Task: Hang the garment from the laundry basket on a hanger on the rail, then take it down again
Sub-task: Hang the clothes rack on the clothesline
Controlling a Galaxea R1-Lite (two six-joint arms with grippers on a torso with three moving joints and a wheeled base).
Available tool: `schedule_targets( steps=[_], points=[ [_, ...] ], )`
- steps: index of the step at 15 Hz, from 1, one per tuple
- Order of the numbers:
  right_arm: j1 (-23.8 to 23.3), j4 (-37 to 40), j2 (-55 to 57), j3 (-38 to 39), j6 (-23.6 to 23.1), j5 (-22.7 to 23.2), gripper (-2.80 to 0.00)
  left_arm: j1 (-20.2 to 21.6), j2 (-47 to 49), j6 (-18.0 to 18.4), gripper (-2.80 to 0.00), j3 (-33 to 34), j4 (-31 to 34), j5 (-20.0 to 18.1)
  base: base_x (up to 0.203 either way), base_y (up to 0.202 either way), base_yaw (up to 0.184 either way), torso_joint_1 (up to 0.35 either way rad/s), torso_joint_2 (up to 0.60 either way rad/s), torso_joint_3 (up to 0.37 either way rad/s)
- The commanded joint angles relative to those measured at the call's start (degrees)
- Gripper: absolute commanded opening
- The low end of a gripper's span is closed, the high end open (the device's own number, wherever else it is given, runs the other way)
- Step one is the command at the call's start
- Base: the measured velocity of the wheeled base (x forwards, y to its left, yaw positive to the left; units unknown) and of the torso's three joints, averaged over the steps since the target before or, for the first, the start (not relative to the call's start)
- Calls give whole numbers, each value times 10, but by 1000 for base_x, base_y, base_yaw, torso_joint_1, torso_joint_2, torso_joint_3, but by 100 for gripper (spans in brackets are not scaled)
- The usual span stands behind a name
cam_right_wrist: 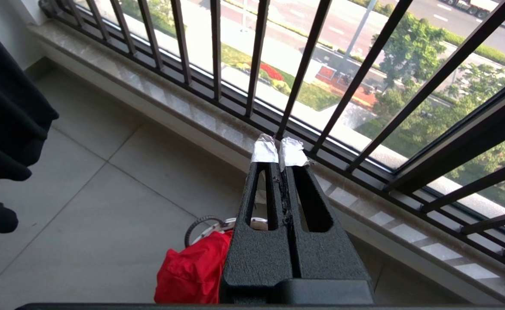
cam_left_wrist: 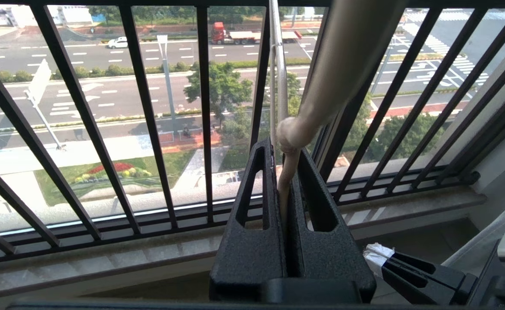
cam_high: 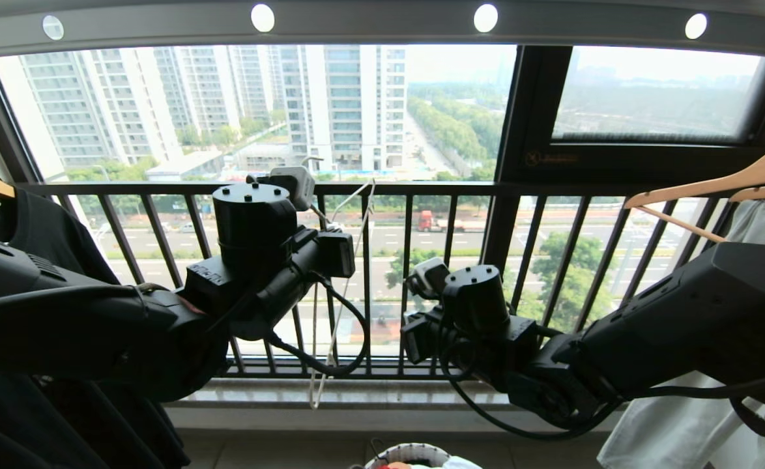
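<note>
Head view, far left: black printed T-shirt hangs on a wooden hanger.
Left gripper: raised before the window railing, jaws clenched on the hanger, a thin, light, springy wire.
Right gripper: lower, angled down, jaws clamped together on nothing.
Garment: red, soft, limp, bunched in the laundry basket on the floor; best pinched at a raised fold.
</note>
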Motion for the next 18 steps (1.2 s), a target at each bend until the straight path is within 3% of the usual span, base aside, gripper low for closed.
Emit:
schedule_targets(
  steps=[1,8,15,17,18],
  points=[
    [0,-3,1,0,0,-1,-280,0,-24,-2,-280,-1,35,-19,0,0,0,0,0,0],
    [0,-16,-16,1,-1,-3,-280,-5,-50,-4,-280,-22,165,-25,0,0,0,0,0,0],
    [-21,-48,15,-9,-39,-22,-280,-13,-129,-10,-280,16,162,-24,0,0,0,0,0,0],
    [-27,-53,17,-12,-49,-23,-280,-25,-145,-10,-280,52,120,-26,0,0,0,0,0,0],
    [-31,-54,17,-12,-55,-25,-280,-26,-156,-9,-280,67,81,-51,0,0,0,0,0,0]
  ],
)
